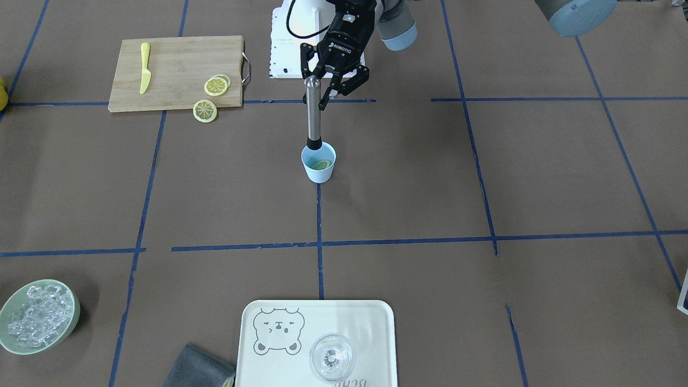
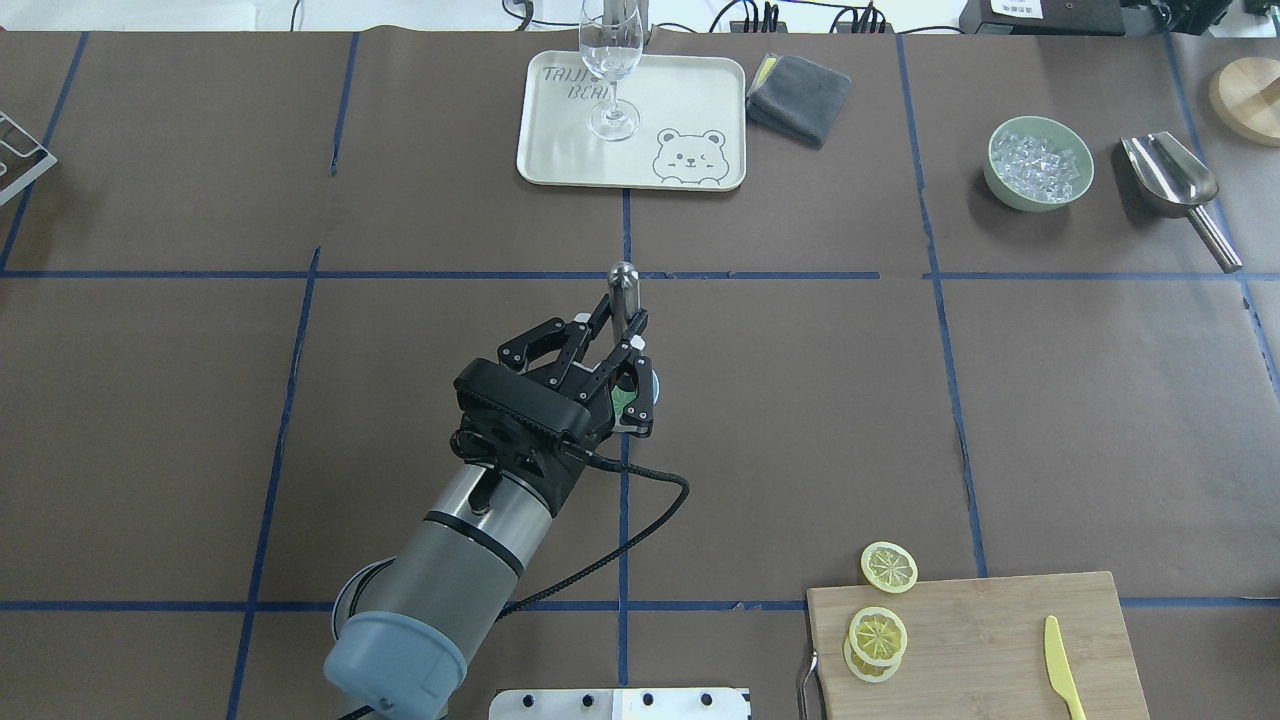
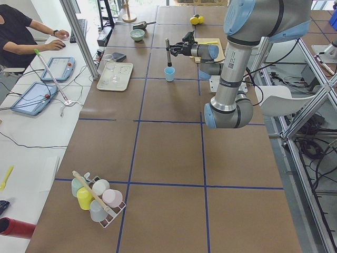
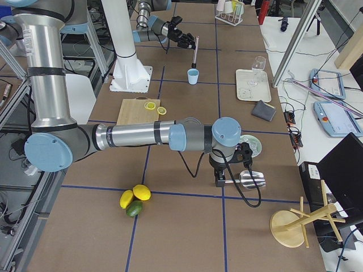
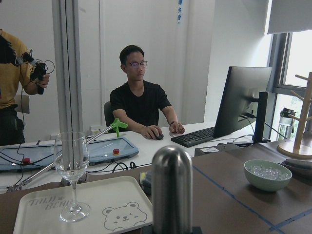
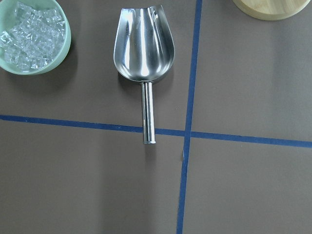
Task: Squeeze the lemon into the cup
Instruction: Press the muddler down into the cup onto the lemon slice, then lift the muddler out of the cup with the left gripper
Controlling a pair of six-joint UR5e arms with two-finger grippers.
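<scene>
The light-blue cup (image 1: 319, 171) stands at the table's middle with a lemon slice (image 1: 322, 164) lying inside it. A steel muddler (image 1: 313, 115) stands upright with its dark tip above the cup. My left gripper (image 1: 322, 88) is shut on the muddler's upper end; in the overhead view the gripper (image 2: 620, 328) hides most of the cup. Spare lemon slices (image 1: 216, 86) lie on the cutting board (image 1: 172, 70), and one (image 1: 205, 110) lies at its edge. My right gripper (image 4: 221, 170) hangs over a steel scoop (image 6: 144, 46); it is open.
A yellow knife (image 1: 144, 68) lies on the board. A tray (image 1: 376, 322) holds a clear wine glass (image 1: 331, 357). A green bowl of ice (image 1: 37, 317) and a grey cloth (image 2: 798, 95) sit on the operators' side. One person sits and another stands beyond the table.
</scene>
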